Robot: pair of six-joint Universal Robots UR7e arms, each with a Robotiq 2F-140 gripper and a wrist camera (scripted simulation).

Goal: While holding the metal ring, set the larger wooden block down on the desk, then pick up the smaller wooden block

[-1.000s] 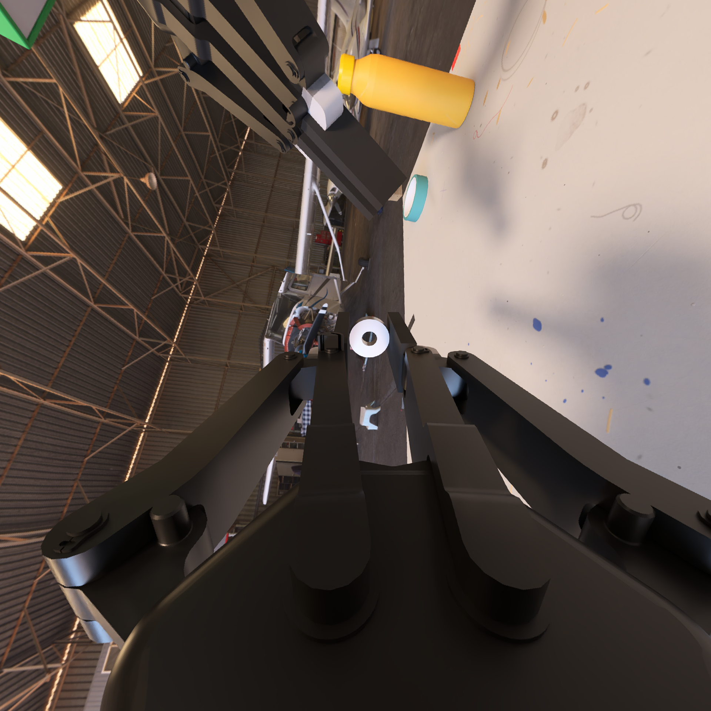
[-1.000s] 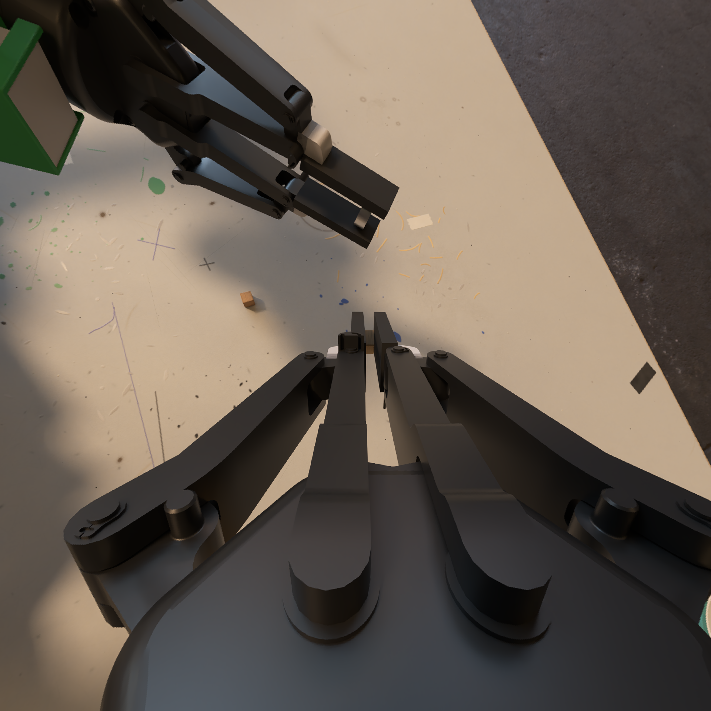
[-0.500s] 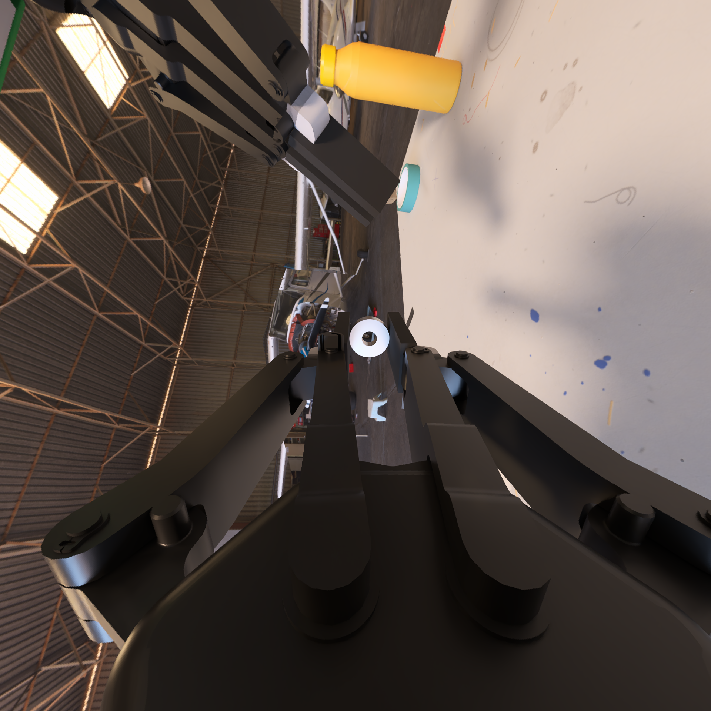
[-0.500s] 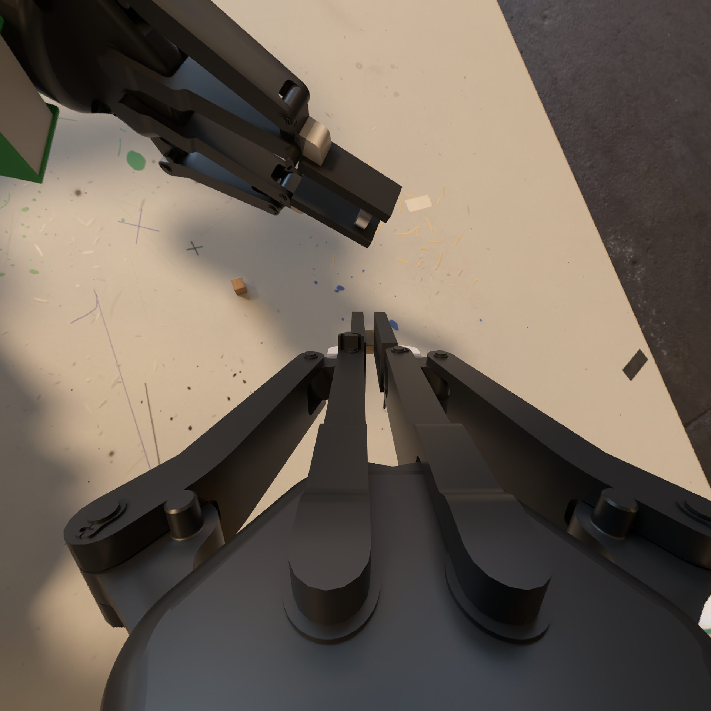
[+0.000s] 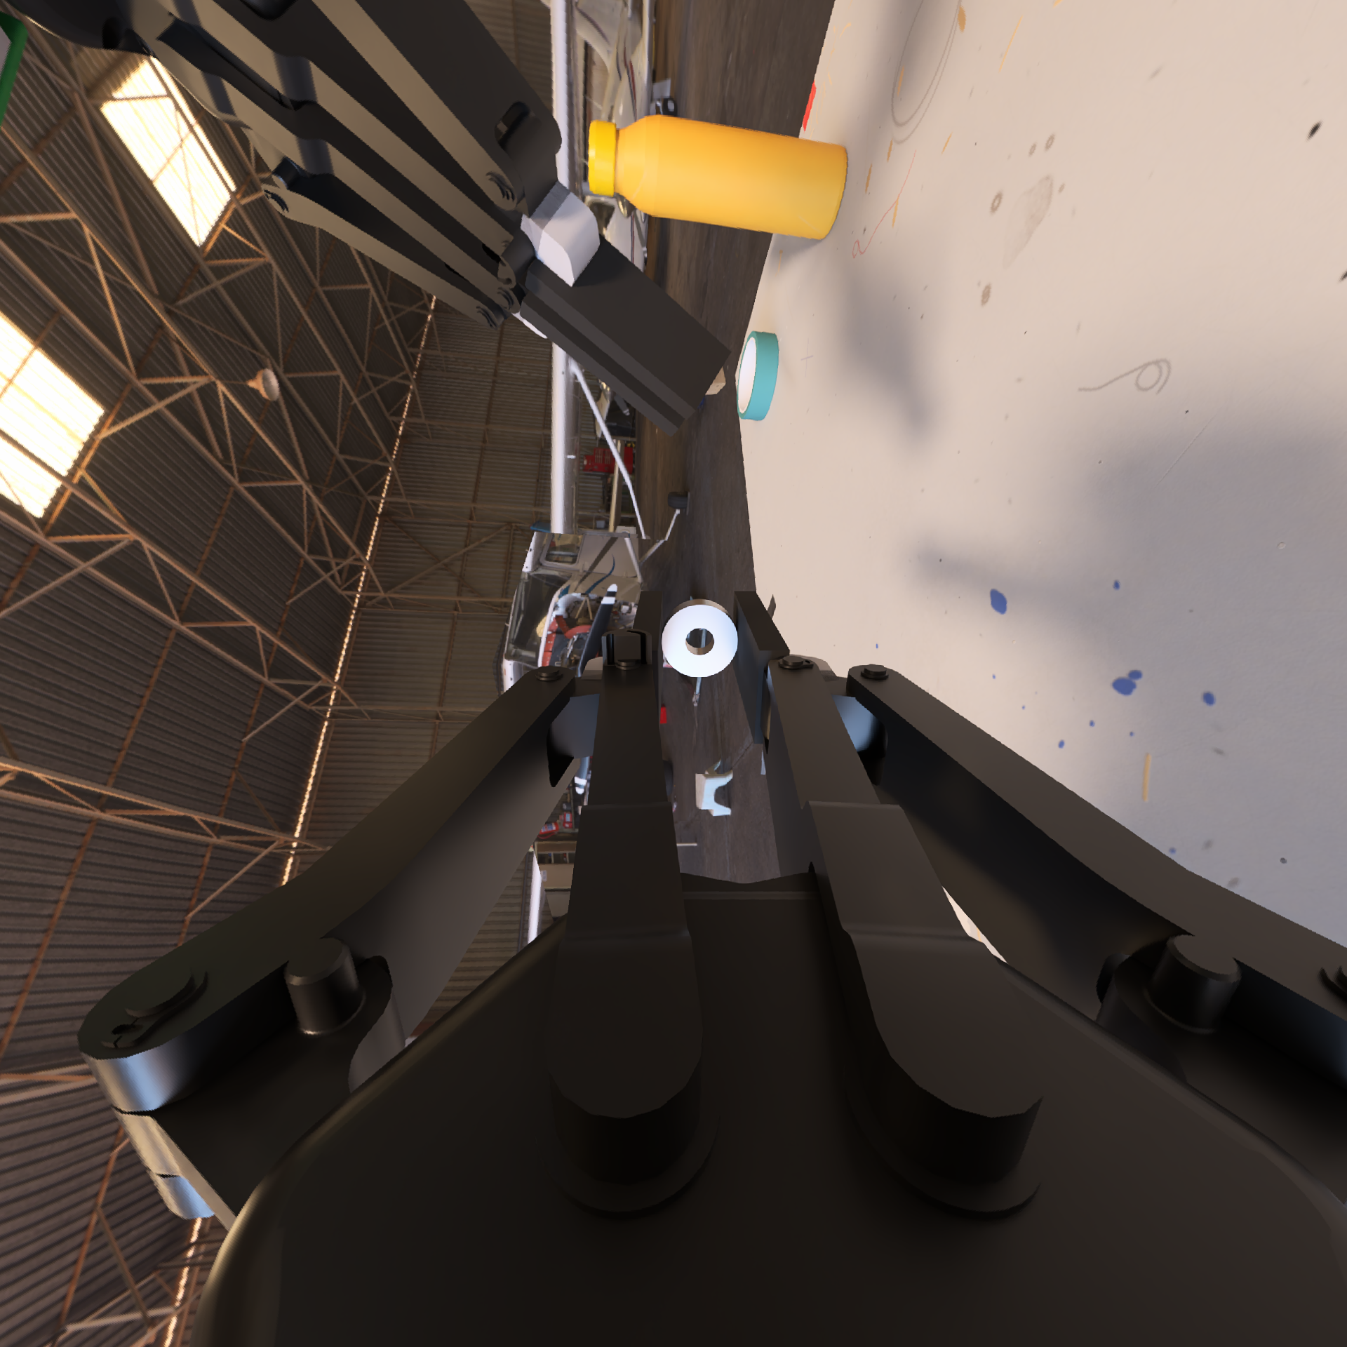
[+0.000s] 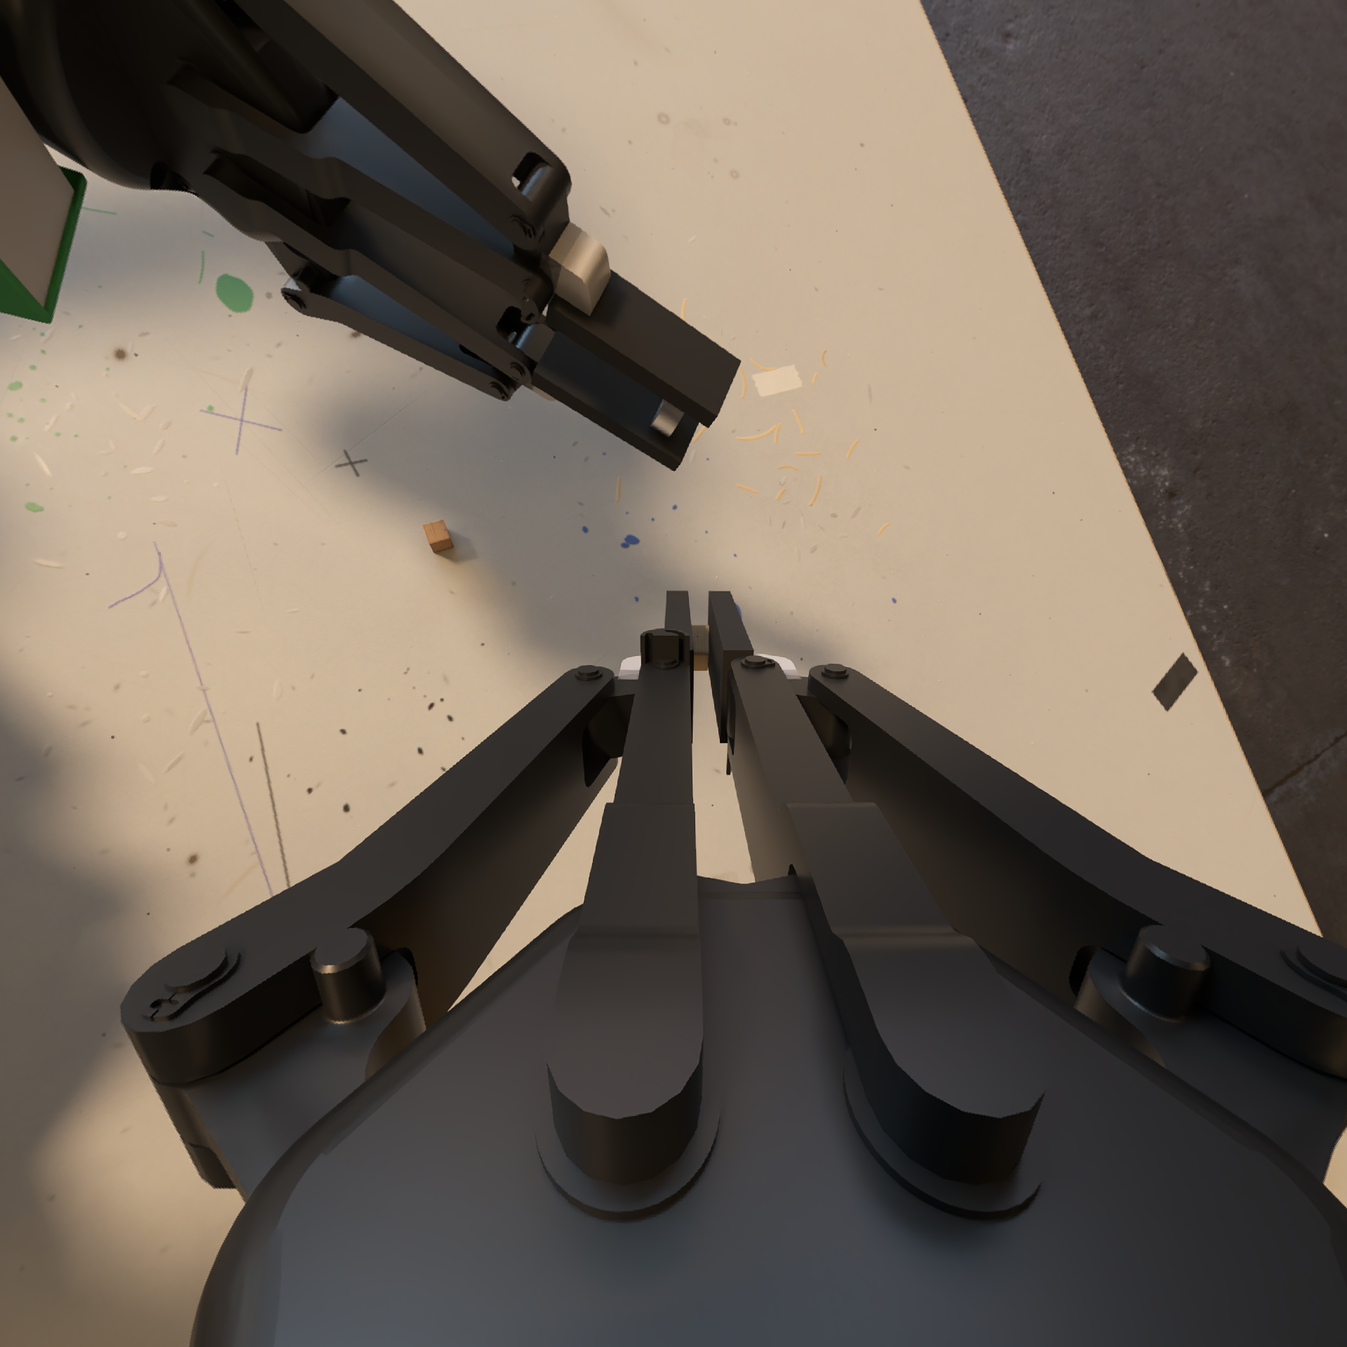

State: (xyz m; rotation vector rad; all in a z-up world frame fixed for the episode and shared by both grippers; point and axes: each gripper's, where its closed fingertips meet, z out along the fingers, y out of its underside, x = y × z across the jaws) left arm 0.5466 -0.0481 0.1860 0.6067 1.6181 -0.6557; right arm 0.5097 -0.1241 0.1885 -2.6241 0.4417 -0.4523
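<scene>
My left gripper (image 5: 698,612) is shut on the pale metal ring (image 5: 676,645) and holds it off the desk, level with the desk edge. It shows in the right wrist view (image 6: 696,423) at the top, with the ring (image 6: 665,420) between its tips. My right gripper (image 6: 698,605) is shut on the larger wooden block (image 6: 700,649), of which only a sliver shows, above the desk (image 6: 911,219). The smaller wooden block (image 6: 438,537) lies on the desk, ahead and to the left of my right gripper. My right gripper also shows in the left wrist view (image 5: 692,397).
An orange bottle (image 5: 718,178) and a teal tape roll (image 5: 758,375) stand near the desk's far edge. A green box (image 6: 36,240) sits at the far left. The desk edge runs diagonally on the right, with dark floor (image 6: 1166,291) beyond it.
The two grippers have drawn a little closer together: each looks larger in the other's view. The desk marks have slid slightly left in the right wrist view. Both grips are unchanged.
</scene>
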